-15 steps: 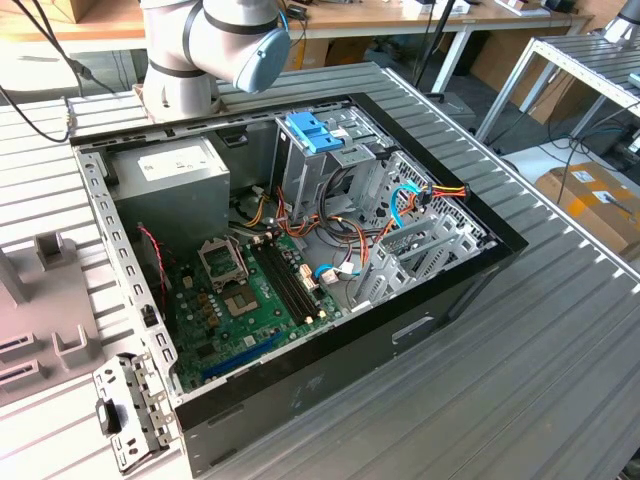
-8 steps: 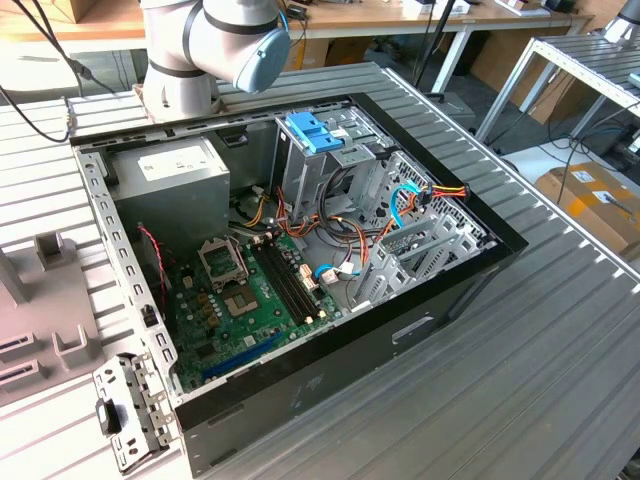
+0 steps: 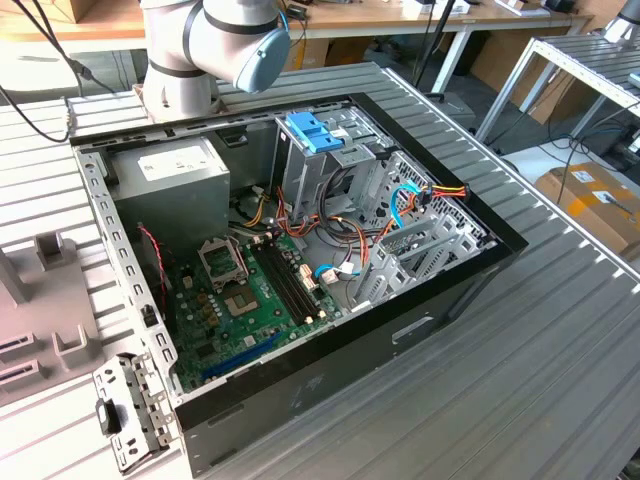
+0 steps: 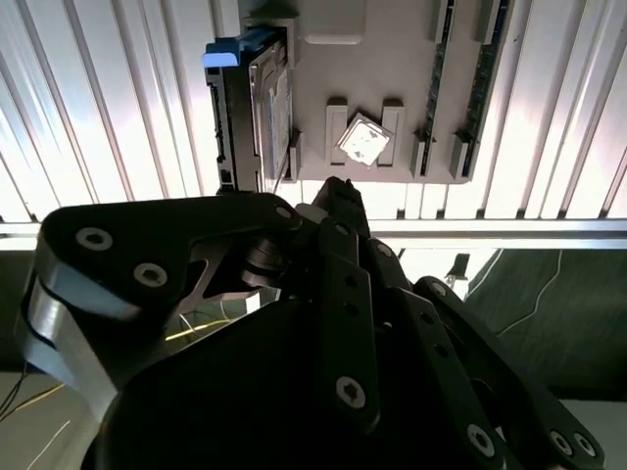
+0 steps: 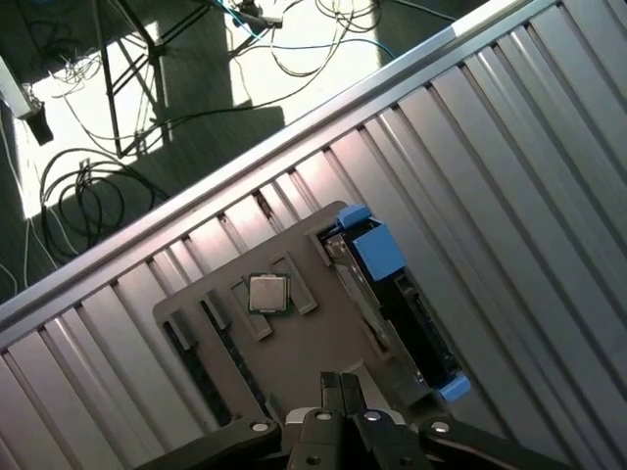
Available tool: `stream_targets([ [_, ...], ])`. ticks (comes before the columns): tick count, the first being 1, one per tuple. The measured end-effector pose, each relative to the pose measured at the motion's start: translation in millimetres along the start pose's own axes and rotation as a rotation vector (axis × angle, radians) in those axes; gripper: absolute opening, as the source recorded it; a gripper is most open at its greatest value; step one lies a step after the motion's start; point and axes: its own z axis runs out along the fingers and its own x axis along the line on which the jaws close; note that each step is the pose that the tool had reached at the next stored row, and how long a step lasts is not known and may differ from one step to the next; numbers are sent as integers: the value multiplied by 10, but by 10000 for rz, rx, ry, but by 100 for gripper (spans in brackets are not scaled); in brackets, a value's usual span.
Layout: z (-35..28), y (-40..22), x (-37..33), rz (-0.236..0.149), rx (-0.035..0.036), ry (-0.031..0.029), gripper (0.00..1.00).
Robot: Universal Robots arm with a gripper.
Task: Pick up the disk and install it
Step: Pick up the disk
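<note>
The disk stands on edge in a slot of a grey holder plate, dark metal framed by a light blue carrier. In the second wrist view the disk shows its labelled face and a blue carrier corner. My gripper hovers above the holder, beside the disk and apart from it, fingers together with nothing between them. Its black fingers end near the disk's lower end in the second wrist view.
A processor chip and memory sticks also sit in the holder. The open computer case lies on the ribbed metal table. Its metal drive cage carries a fixed blue latch. The holder lies at the exterior view's left.
</note>
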Motion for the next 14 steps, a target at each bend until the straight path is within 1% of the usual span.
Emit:
stream_targets([
  [9,0,0,0,-477,-12,17,11],
  [14,0,0,0,-682,-17,25,11],
])
